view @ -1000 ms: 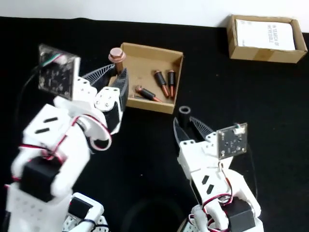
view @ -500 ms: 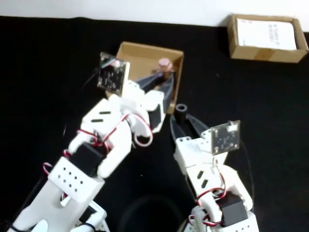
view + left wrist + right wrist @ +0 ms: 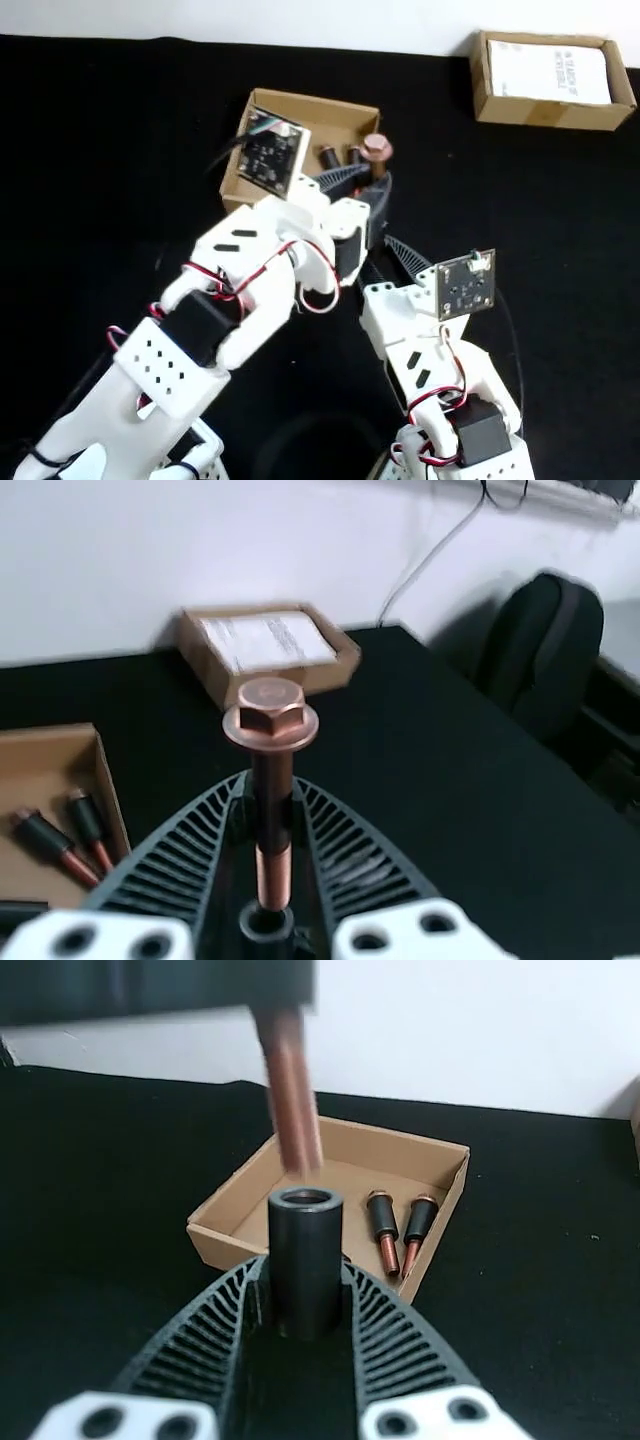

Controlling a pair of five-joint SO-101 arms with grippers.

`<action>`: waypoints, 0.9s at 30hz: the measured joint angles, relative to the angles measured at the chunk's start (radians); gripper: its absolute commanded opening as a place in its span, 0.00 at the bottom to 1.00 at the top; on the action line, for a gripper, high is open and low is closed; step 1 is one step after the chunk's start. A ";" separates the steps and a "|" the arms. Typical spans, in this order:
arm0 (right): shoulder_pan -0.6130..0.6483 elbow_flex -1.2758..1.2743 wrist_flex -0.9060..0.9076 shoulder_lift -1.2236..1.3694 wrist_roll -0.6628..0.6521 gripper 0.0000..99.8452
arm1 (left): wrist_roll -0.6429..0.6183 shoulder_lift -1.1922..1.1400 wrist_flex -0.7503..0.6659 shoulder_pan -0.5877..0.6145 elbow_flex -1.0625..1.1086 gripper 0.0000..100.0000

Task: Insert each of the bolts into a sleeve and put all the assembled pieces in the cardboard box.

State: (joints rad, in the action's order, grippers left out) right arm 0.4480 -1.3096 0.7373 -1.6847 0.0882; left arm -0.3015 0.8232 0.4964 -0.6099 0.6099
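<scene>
The copper bolt [image 3: 270, 720] stands upright, its six-sided head on top, pinched in the left hand [image 3: 270, 785]. Its tip is right over the open top of the black sleeve [image 3: 305, 1225], which stands upright in the right hand [image 3: 303, 1272]. Both are just beside the cardboard box [image 3: 300, 101]. Inside the box, two finished pieces [image 3: 384, 1223] lie side by side by one wall.

- A small cardboard box [image 3: 545, 113] sits on the black tabletop [image 3: 110, 130].
- A white printed booklet [image 3: 550, 72] lies inside that box.
- A white wall [image 3: 300, 18] runs just behind the box.
- A black office chair [image 3: 545, 650] stands near the box, past the table's edge.
</scene>
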 measured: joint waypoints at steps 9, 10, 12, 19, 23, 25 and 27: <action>0.000 0.000 -0.003 0.000 0.000 0.01 | -0.003 -0.003 0.000 -0.003 0.075 0.01; 0.000 0.000 -0.003 0.000 0.000 0.01 | -0.003 -0.003 -0.002 -0.003 0.092 0.01; 0.000 0.000 -0.003 0.000 0.000 0.01 | -0.003 -0.003 -0.003 -0.003 0.121 0.01; -0.002 -0.002 -0.002 0.002 0.000 0.01 | -0.005 -0.002 0.009 -0.003 0.183 0.01; 0.003 -0.002 -0.002 0.002 -0.008 0.01 | 0.003 0.020 0.143 -0.003 0.144 0.17; 0.003 -0.002 -0.002 0.002 -0.034 0.01 | 0.023 0.028 0.247 0.000 0.095 0.27; -0.003 -0.002 -0.002 0.002 -0.055 0.01 | 0.023 0.037 0.374 0.003 0.046 0.29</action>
State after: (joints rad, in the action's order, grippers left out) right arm 0.4450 -1.3111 0.7357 -1.6832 0.0330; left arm -0.2785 0.8600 0.8707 -0.6068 0.6559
